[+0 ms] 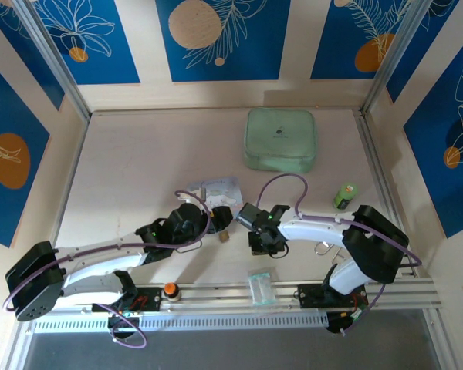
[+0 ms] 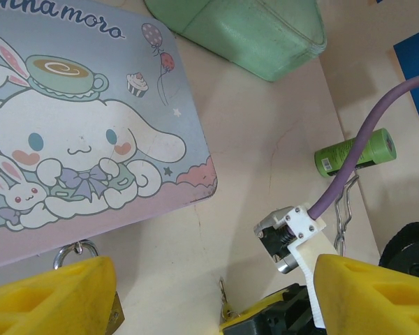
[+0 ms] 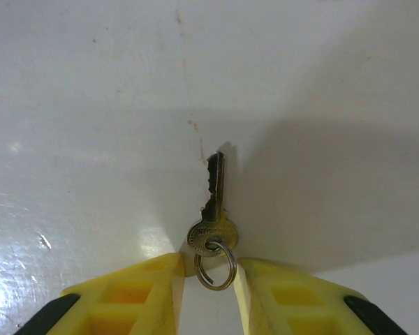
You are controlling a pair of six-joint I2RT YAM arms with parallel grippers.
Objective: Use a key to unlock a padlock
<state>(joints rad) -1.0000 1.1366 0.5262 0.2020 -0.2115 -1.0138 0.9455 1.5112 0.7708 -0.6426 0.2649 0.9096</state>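
The small key lies on the pale table, blade pointing away, its ring between the yellow fingertips of my right gripper. The jaws stand narrowly apart: the ring touches the right finger and a gap shows on the left. In the left wrist view the key shows edge-on. The brass padlock with its silver shackle sits against the left finger of my left gripper, half hidden by it; the jaws are wide open. From above, the padlock lies between my left gripper and my right gripper.
A pastel cartoon box lies just beyond the padlock. A mint green pouch sits at the back. To the right stand a small green bottle and a bent wire loop. A clear packet rests on the front rail.
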